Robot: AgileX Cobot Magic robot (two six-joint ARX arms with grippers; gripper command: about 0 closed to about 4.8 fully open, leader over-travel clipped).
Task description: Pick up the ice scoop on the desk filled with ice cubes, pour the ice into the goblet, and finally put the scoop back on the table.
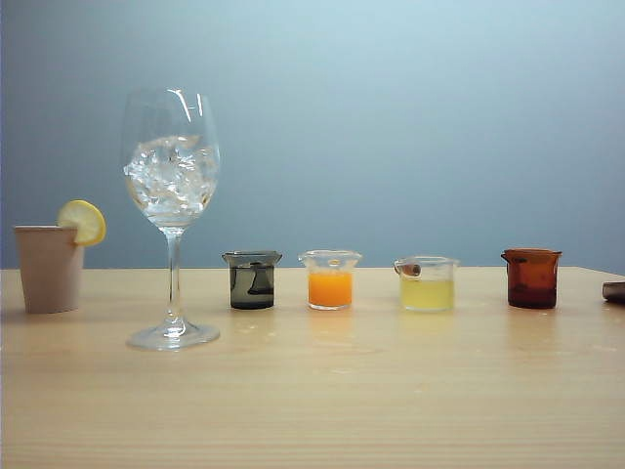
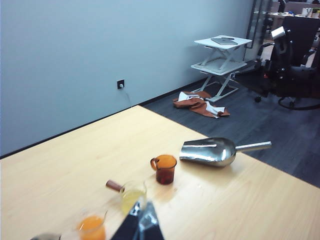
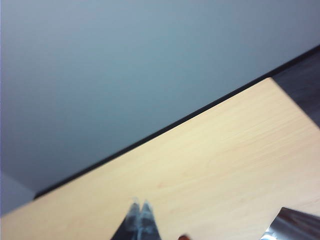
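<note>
Ice scoop point(image 2: 209, 151) lies on its side on the light-wood counter point(image 2: 75, 160), near the counter's edge and just beyond the brown beaker point(image 2: 164, 169), its trough empty and its tubular handle pointing away from the beaker; only the tip of its mouth shows in the exterior view. Ice cubes point(image 1: 172, 179) fill the bowl of the goblet point(image 1: 172, 215), which stands upright between the beige cup with a lemon slice point(image 1: 51, 264) and the grey beaker point(image 1: 252, 279). Further along that row from the goblet stand the orange beaker point(image 1: 330, 279) and the yellow beaker point(image 1: 427, 283). Left gripper point(image 2: 141, 215) hovers high up, short of the yellow beaker, jaws pressed together and empty. Right gripper point(image 3: 140, 212) hangs over bare counter near the scoop, jaws likewise pressed together, holding nothing.
</note>
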